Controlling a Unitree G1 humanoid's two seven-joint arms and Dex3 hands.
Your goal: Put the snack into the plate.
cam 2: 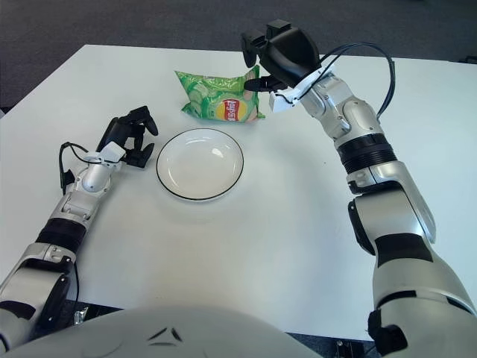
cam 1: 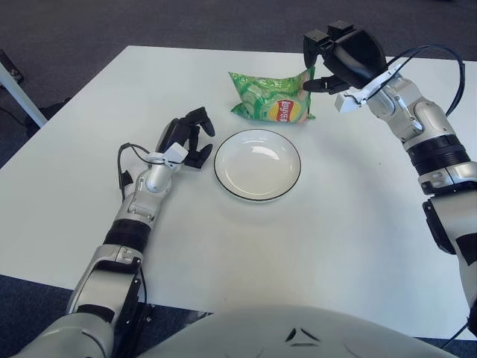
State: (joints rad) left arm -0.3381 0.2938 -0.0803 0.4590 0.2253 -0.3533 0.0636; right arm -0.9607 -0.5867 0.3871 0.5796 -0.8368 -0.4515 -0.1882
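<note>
The plate (cam 1: 257,164) sits near the middle of the white worktop (cam 1: 350,246), white with a thin dark rim, nothing in it. Just beyond the plate's far rim lies the snack (cam 1: 274,98), a green crisp bag lying flat, close to the rim but not touching it.

The right hand (cam 1: 332,63) is raised beyond the plate and to its right, at the bag's right-hand upper corner. Its fingers are spread, with one dark fingertip (cam 2: 253,85) at the bag's edge; whether it touches the bag cannot be told, and the hand grips nothing.

The left hand (cam 1: 186,138) shows just left of the plate, fingers loosely curled and holding nothing, with a narrow strip of bare worktop between it and the rim.

From the plate toward the robot, and to the plate's right, the worktop runs bare out to its edges. The far edge lies a short way beyond the bag, with dark carpet (cam 1: 186,22) past it. The worktop's left edge runs slantwise, well clear of the left hand.
</note>
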